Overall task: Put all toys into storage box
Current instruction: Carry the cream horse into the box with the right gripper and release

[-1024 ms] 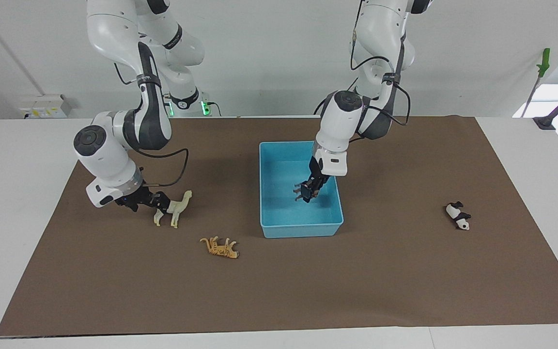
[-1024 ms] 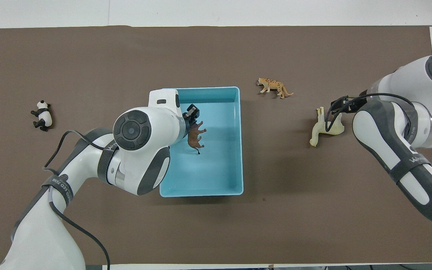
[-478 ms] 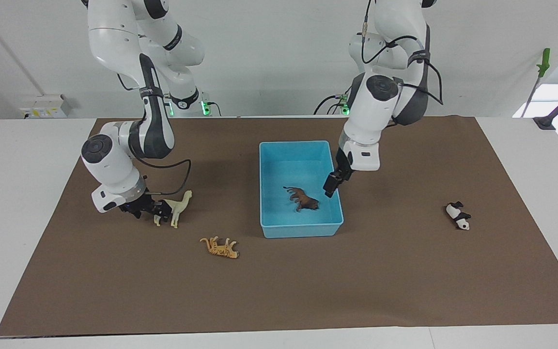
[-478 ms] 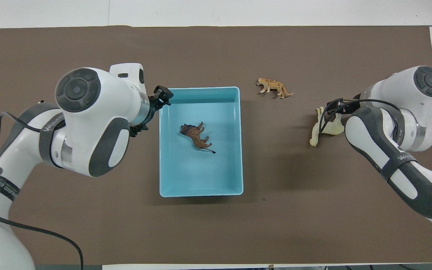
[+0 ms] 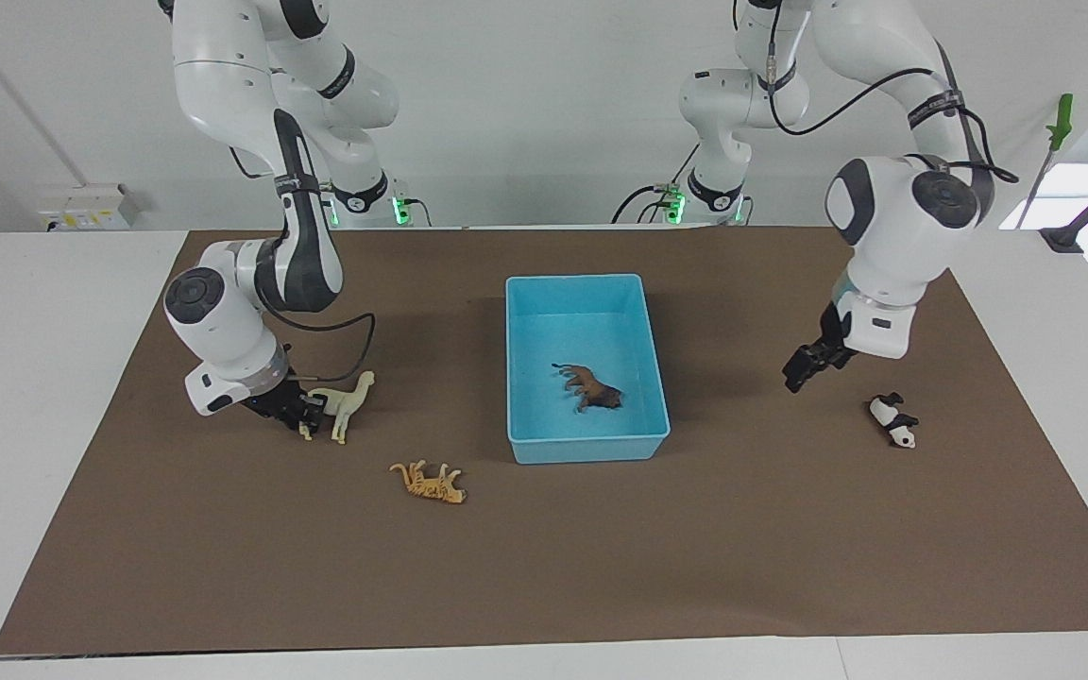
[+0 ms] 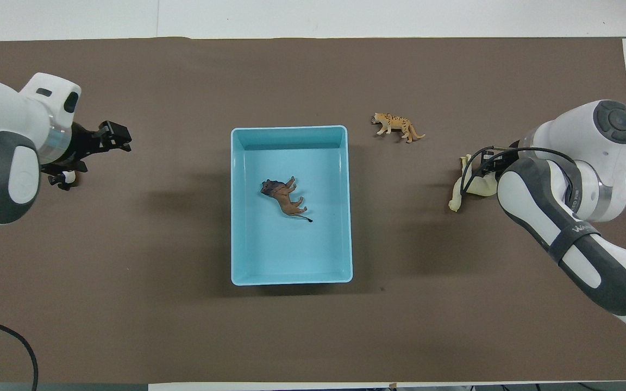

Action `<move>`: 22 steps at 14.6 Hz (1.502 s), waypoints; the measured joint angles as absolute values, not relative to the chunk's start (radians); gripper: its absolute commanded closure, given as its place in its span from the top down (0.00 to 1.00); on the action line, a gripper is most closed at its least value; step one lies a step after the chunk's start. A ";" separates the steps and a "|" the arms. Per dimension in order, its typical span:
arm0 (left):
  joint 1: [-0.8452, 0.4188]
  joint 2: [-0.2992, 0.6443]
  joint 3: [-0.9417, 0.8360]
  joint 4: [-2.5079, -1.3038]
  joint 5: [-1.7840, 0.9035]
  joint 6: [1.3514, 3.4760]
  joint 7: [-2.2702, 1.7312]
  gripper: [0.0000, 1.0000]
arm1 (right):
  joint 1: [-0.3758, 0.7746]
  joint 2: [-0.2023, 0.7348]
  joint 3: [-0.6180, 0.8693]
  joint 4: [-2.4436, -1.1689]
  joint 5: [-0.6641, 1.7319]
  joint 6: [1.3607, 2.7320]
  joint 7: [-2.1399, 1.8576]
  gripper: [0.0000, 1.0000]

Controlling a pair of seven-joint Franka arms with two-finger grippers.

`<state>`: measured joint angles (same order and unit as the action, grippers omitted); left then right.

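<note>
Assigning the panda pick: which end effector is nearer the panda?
Left. The left end effector is up in the air beside the panda; the right end effector is at the alpaca, at the table's right-arm end.

A: That storage box [image 5: 586, 302]?
B: Light blue plastic, smooth, with a slight sheen on its walls.
A: And the brown sheet [image 5: 544, 567] across the middle of the frame?
B: Matt, paper-like, flat.
A: The lion [image 5: 589, 385] in the box?
B: Moulded plastic, like the tiger [image 5: 428, 482].
A: The arms?
B: Glossy white shells.
</note>
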<state>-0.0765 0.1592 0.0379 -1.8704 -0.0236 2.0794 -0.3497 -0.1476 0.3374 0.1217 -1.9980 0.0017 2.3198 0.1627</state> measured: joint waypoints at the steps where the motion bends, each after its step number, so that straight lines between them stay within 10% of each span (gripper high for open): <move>1: -0.038 0.162 0.037 -1.871 -0.006 2.094 -0.284 1.00 | -0.148 0.337 0.122 -1.997 0.001 2.319 0.163 0.00; 8: 0.084 0.285 0.035 -1.914 0.082 2.350 -0.091 1.00 | -0.107 0.303 0.129 -1.703 0.000 1.998 0.163 0.00; 18: 0.132 0.342 0.033 -1.984 0.118 2.440 -0.022 1.00 | 0.357 0.324 0.136 -1.464 -0.011 1.866 0.458 0.00; 19: 0.135 0.342 0.032 -1.998 0.118 2.448 -0.022 0.93 | 0.397 0.329 0.136 -1.465 -0.012 1.876 0.507 0.00; 22: 0.149 0.342 0.033 -2.023 0.118 2.463 -0.022 0.26 | 0.476 0.351 0.135 -1.474 -0.015 1.935 0.610 0.00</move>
<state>0.1488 0.3420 0.0326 -2.0226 0.1184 2.4628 -0.0217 0.4762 0.3508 0.1354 -1.4737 -0.0146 1.9346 0.6103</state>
